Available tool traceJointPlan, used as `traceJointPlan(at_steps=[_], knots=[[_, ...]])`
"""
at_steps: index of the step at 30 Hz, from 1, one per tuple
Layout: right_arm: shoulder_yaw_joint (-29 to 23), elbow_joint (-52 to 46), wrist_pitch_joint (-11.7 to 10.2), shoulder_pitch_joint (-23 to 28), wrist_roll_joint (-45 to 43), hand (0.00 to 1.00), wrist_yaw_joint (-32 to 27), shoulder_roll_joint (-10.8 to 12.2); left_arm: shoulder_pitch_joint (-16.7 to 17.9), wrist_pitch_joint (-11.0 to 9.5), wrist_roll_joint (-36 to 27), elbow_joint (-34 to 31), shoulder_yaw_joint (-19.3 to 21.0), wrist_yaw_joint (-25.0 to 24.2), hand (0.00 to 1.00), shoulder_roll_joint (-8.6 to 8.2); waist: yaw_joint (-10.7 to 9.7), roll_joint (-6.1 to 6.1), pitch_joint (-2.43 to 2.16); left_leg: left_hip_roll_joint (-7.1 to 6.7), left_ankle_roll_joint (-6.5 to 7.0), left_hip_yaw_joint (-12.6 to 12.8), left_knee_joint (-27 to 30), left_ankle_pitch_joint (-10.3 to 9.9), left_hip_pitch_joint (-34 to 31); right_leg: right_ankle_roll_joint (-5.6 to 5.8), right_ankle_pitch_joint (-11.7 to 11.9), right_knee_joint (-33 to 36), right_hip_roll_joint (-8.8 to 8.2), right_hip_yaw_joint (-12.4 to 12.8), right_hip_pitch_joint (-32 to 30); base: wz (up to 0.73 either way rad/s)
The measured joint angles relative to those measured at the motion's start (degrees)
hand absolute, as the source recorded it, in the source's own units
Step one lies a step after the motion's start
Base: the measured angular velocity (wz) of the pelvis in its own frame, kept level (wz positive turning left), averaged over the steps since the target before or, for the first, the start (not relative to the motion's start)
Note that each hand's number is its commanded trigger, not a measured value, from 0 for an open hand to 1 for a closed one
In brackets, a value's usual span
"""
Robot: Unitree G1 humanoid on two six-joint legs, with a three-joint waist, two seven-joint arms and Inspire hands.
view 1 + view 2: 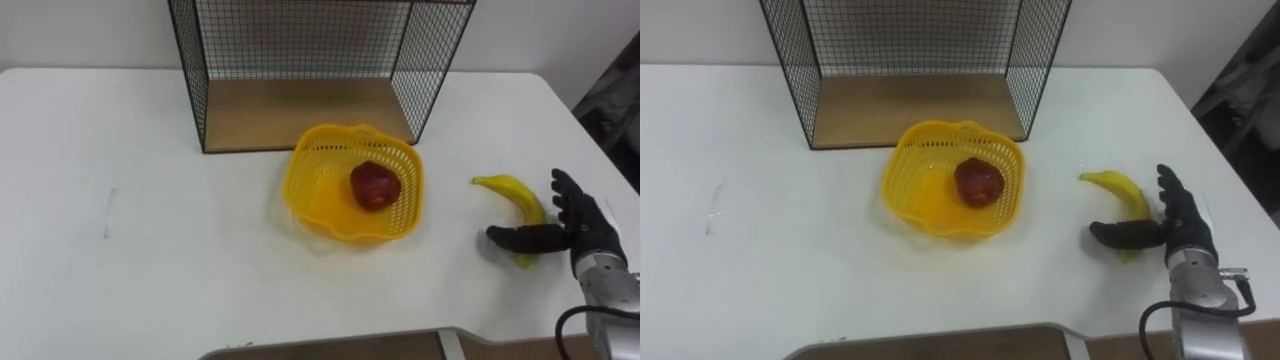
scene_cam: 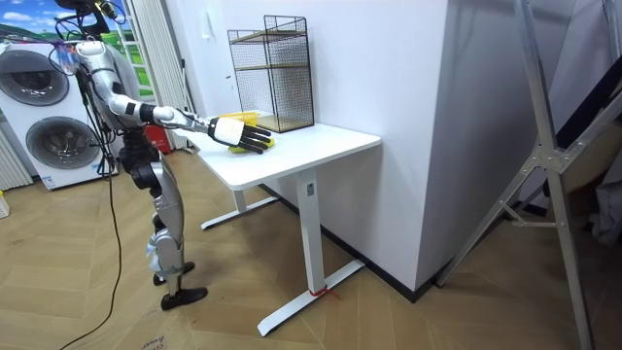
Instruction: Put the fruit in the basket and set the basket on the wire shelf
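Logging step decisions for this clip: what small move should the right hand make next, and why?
Probably close the right hand round the banana: the hand is open astride it, and the banana lies on the table beside the basket, which holds the red fruit.

A white table (image 1: 120, 260) stands on a wood floor (image 2: 408, 316) beside a white wall (image 2: 379, 58). Two washing machines (image 2: 58, 146) sit at the room view's left; a grey metal frame (image 2: 541, 160) stands at its right.
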Motion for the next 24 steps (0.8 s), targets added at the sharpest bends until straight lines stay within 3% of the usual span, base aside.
traceJointPlan(at_steps=[5, 9, 10, 11, 12, 15, 18, 24], knots=[[0.0, 5.7, -0.7, -2.0, -1.1, 0.0, 1.8, -0.8, 0.4, 0.8, 0.1, 0.0, 1.4, -0.2, 0.0, 0.4, 0.2, -0.8, -0.05, 0.06, 0.0, -0.5, 0.0, 0.0, -0.2, -0.09, 0.1, -0.1, 0.06, -0.6, 0.8, 0.06], [0.1, 11.3, -3.2, -2.7, -1.5, 0.0, 2.5, -1.6, 0.4, 0.9, 0.1, 0.1, 1.6, -0.2, 0.0, 0.59, 0.0, -1.53, -0.28, -0.06, -0.02, -1.8, 0.0, 0.0, -0.2, -0.13, 0.1, -0.1, -0.09, -2.0, 1.5, 0.16], [0.1, 12.3, -3.9, -2.8, -1.6, 0.08, 2.5, -1.7, 0.4, 0.9, 0.1, 0.1, 1.7, -0.1, 0.0, 0.67, 0.0, -1.5, -0.29, -0.11, -0.01, -2.0, 0.0, 0.0, 0.0, -0.13, 0.1, -0.1, -0.13, -2.1, 1.8, 0.08], [0.0, 12.9, -4.3, -2.9, -1.6, 0.73, 2.5, -1.8, 0.4, 0.9, 0.1, 0.1, 1.7, 0.0, 0.0, 0.75, 0.0, -1.49, -0.29, -0.12, -0.01, -2.0, 0.0, 0.0, 0.2, -0.13, 0.1, -0.1, -0.13, -2.2, 2.1, 0.08], [0.0, 13.7, -4.4, -3.1, -1.6, 1.0, 2.7, -1.9, 0.4, 0.9, 0.1, 0.1, 1.7, 0.1, 0.0, 0.94, 0.0, -1.48, -0.3, -0.13, -0.01, -2.2, 0.1, 0.0, 0.5, -0.13, 0.1, -0.2, -0.16, -2.5, 2.4, 0.05], [-0.2, 15.3, -4.9, -3.5, -4.7, 1.0, 3.1, -2.3, 0.5, 0.9, 0.9, 0.1, 2.3, 0.1, 0.0, 1.0, 0.2, -1.22, -0.4, -0.13, 0.0, -2.3, 0.1, -0.1, 1.0, -0.13, 0.1, -0.4, -0.11, -2.5, 2.8, 0.01], [-1.3, 15.9, -4.9, -3.5, -8.8, 1.0, 2.4, -3.3, 0.8, 1.0, 1.2, 0.1, 2.2, 0.1, 0.0, 1.01, 1.0, -0.54, -0.8, -0.09, -0.01, -2.4, 0.0, -0.1, 1.6, -0.16, 0.3, -1.0, 0.02, -2.5, 3.6, 0.0], [-1.3, 17.5, -4.4, -3.5, -12.6, 1.0, 1.8, -4.4, 1.2, 2.1, 2.1, 0.0, 2.1, -0.1, 0.0, 1.1, 1.7, -0.35, -0.86, 0.01, -0.14, -3.4, 0.2, -0.1, 2.5, -0.16, 0.3, -1.1, 0.11, -3.4, 4.9, 0.08]])
